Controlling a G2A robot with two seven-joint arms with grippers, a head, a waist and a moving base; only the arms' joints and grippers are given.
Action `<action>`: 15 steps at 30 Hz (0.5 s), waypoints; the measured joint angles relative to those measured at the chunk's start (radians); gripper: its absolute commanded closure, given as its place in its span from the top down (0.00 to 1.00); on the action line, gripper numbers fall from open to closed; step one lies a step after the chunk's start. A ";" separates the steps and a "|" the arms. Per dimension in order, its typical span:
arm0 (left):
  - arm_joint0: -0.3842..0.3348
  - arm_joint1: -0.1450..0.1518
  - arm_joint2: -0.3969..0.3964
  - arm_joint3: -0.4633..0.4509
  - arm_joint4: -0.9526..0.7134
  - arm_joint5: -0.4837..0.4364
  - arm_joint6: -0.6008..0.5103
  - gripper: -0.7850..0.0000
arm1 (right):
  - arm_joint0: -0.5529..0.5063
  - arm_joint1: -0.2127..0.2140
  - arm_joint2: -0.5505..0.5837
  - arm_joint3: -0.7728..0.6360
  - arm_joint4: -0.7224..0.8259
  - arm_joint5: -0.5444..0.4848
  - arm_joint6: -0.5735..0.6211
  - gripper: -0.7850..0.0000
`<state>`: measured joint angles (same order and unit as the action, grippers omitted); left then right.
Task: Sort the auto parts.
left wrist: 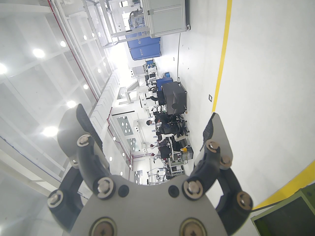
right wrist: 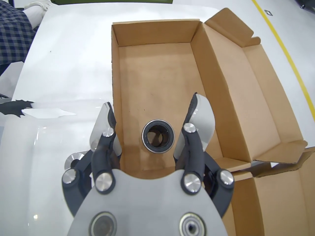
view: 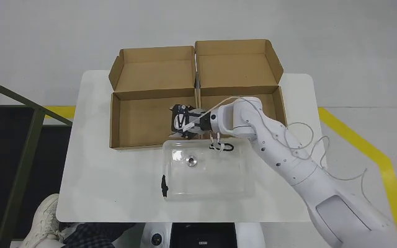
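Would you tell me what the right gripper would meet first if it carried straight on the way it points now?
Most likely the bare floor of the open brown cardboard box, beyond the black-and-silver metal ring lying below the right gripper's open fingers; depth is unclear.

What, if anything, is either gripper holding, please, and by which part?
Nothing: left gripper and right gripper are open; the bearing lies loose in the box.

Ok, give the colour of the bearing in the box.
Bearing: black with silver rim; best in right wrist view.

Right arm [view: 291,158] white, thin white cables [view: 309,136]; right hand [right wrist: 151,99] grey plate, black links, silver screws [right wrist: 190,180].
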<state>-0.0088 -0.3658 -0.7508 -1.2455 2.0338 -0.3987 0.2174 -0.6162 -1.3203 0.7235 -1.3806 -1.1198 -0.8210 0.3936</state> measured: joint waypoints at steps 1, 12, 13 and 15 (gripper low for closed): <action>0.000 0.000 0.000 0.000 0.000 0.000 0.000 1.00 | -0.019 0.008 0.015 -0.032 -0.002 -0.005 0.012 0.71; 0.000 0.000 0.000 0.000 0.000 0.000 0.000 1.00 | -0.233 0.087 0.186 -0.308 0.016 -0.076 0.146 0.83; 0.000 0.000 0.000 0.000 0.000 0.000 0.000 1.00 | -0.258 0.095 0.201 -0.336 0.012 -0.086 0.161 0.83; 0.000 0.000 0.000 0.000 0.000 0.000 0.000 1.00 | -0.295 0.106 0.220 -0.377 0.007 -0.100 0.181 0.84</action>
<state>-0.0088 -0.3658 -0.7508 -1.2455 2.0338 -0.3987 0.2174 -0.9110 -1.2145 0.9431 -1.7578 -1.1129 -0.9209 0.5751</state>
